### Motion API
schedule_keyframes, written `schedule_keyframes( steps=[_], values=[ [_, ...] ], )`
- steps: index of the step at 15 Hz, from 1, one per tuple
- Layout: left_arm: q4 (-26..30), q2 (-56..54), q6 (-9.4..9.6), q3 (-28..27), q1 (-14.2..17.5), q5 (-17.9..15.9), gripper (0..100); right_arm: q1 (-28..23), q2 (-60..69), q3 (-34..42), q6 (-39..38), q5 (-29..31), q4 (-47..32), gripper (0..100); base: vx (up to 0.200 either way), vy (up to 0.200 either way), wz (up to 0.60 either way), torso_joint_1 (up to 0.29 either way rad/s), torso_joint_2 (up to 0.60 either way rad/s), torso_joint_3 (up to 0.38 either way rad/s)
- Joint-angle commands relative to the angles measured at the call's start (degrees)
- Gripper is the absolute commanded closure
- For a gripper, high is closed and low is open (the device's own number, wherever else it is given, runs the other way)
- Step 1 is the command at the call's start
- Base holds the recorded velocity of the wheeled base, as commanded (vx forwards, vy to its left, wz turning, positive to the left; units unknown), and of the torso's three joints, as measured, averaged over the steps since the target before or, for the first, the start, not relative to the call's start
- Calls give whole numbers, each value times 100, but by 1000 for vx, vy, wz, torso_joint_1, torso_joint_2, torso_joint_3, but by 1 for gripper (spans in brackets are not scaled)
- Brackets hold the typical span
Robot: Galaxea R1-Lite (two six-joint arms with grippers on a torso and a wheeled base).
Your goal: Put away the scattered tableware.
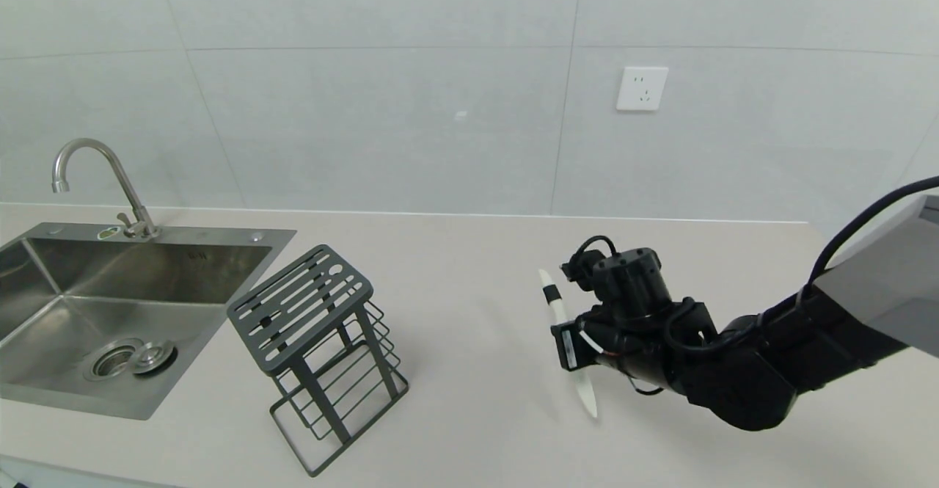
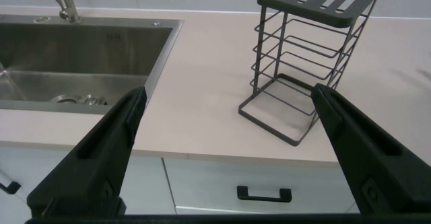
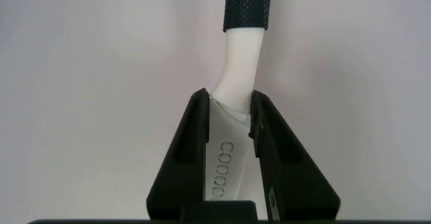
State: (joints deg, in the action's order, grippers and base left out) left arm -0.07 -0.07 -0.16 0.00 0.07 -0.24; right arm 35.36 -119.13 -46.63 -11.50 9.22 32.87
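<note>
Task's thing: we see a long white utensil (image 1: 556,304) with a black textured band near one end, out over the counter (image 1: 469,400)'s right part; it is lifted off the surface.

Right gripper (image 1: 576,343): in the right wrist view, the right gripper (image 3: 229,99) has its two fingers (image 3: 195,126) pressed against the flat white part on either side; we judge them clamped on the utensil, partway along its length.

Long axis: it runs from the wall side toward us, slightly slanted; the banded end points away toward the wall, the plain white end toward the counter's front; the fingers cross it at roughly a right angle.

Left gripper (image 2: 229,93): fingers wide apart, nothing between them; it hangs off the counter's front edge, facing the rack and the sink.

Rack (image 1: 315,326): a dark wire frame with a slotted top, standing between the sink (image 1: 271,235) and the utensil; it lies to the left of the held piece and well apart from it.

Nearer arm: the right arm has the utensil; the left is closer to the rack (image 2: 316,49).

Step in hand, as we judge it: pick-up done or nearly so; carrying leftward comes next.

What the move turns on: the utensil is held near flat while the slots open upward; we expect it must be tipped end-down and lined up with one slot.
</note>
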Motion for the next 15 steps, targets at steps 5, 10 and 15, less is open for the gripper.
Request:
schedule_keyframes(
  steps=[5,10,15],
  values=[
    [-1,7,-2,0,1,-2,0,-285,83,391,1194,-1089,2347,100,0,0,0,0,0,0],
    [7,7,7,0,1,-11,0,-293,232,400,1686,-2512,4052,100,0,0,0,0,0,0],
    [-1,7,-178,0,1,-20,0,-179,619,971,2354,-3576,4105,100,0,0,0,0,0,0]
  ],
)
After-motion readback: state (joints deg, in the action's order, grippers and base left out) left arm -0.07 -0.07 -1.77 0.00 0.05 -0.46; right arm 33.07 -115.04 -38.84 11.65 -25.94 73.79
